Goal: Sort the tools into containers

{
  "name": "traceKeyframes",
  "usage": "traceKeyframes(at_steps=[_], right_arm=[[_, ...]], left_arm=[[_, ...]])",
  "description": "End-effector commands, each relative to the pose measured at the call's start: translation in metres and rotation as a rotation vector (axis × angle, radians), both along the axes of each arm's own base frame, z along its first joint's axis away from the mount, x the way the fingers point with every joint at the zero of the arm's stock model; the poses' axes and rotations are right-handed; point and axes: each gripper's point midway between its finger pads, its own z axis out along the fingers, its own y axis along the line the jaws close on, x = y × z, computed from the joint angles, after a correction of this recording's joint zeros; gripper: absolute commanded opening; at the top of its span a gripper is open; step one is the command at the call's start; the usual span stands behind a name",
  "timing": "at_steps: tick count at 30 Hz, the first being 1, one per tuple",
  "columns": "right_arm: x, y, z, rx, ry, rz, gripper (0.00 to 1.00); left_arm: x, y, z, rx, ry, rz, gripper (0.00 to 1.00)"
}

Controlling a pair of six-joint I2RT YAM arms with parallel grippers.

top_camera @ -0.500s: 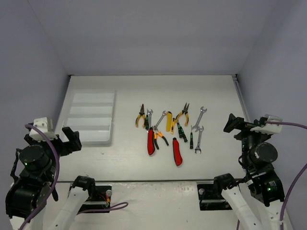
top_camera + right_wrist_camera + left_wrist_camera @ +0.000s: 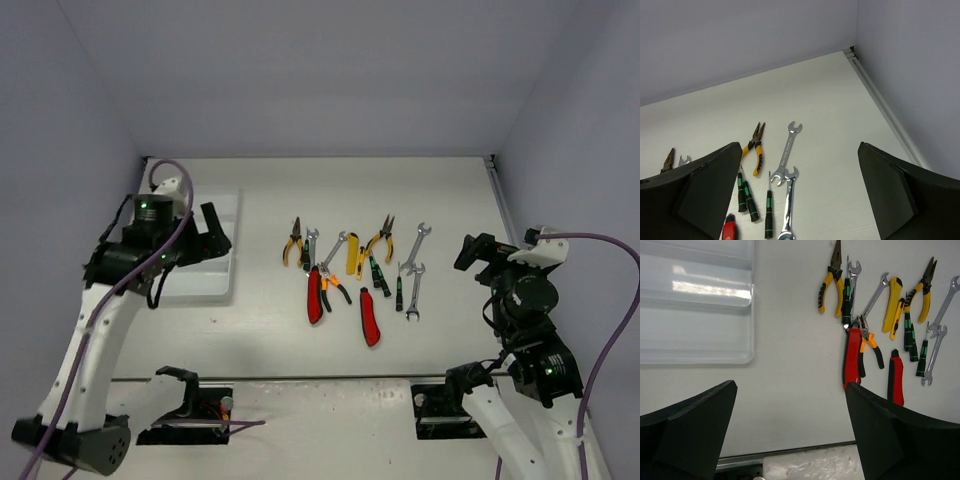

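The tools lie loose mid-table: yellow-handled pliers [image 2: 292, 243], red cutters [image 2: 314, 292] [image 2: 370, 318], a yellow cutter [image 2: 352, 252], black-green screwdrivers [image 2: 379, 275] and silver wrenches [image 2: 417, 245]. The white tray of containers [image 2: 225, 285] sits at the left, its compartments bare [image 2: 695, 315]. My left gripper [image 2: 218, 232] hovers open over the tray's right edge, nothing between its fingers [image 2: 790, 390]. The red cutter [image 2: 852, 357] shows just beyond its right finger. My right gripper [image 2: 472, 255] is open and empty [image 2: 800, 150], right of the wrenches [image 2: 790, 145].
Walls close in the table at the back and both sides. A metal rail [image 2: 885, 105] runs along the right edge, another along the near edge [image 2: 790, 452]. Bare tabletop lies between the tray and the tools and beyond them toward the back wall.
The left arm has come down a little and swung forward over the tray. The right gripper has shifted slightly left toward the tools. No tool has moved.
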Motion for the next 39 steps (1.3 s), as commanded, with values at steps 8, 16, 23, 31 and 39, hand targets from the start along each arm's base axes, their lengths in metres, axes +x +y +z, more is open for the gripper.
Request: traceKeyframes(at_steps=[8, 16, 23, 31, 39], right_arm=[[0.005, 0.006, -0.017, 0.048, 0.0, 0.01, 1.0], [0.0, 0.004, -0.023, 0.066, -0.013, -0.003, 1.0], [-0.004, 0.005, -0.025, 0.08, -0.028, 0.01, 1.0], [-0.007, 0.004, -0.024, 0.091, -0.042, 0.007, 1.0], [-0.007, 0.004, -0.025, 0.096, -0.046, 0.008, 1.0]], left_arm=[[0.036, -0.134, -0.075, -0.091, 0.134, -0.078, 0.88], [0.041, -0.198, -0.153, 0.028, 0.278, -0.163, 0.76], [0.036, -0.207, -0.206, 0.09, 0.369, -0.171, 0.69], [0.031, -0.197, -0.224, 0.122, 0.39, -0.147, 0.64], [0.026, -0.191, -0.228, 0.117, 0.387, -0.143, 0.49]])
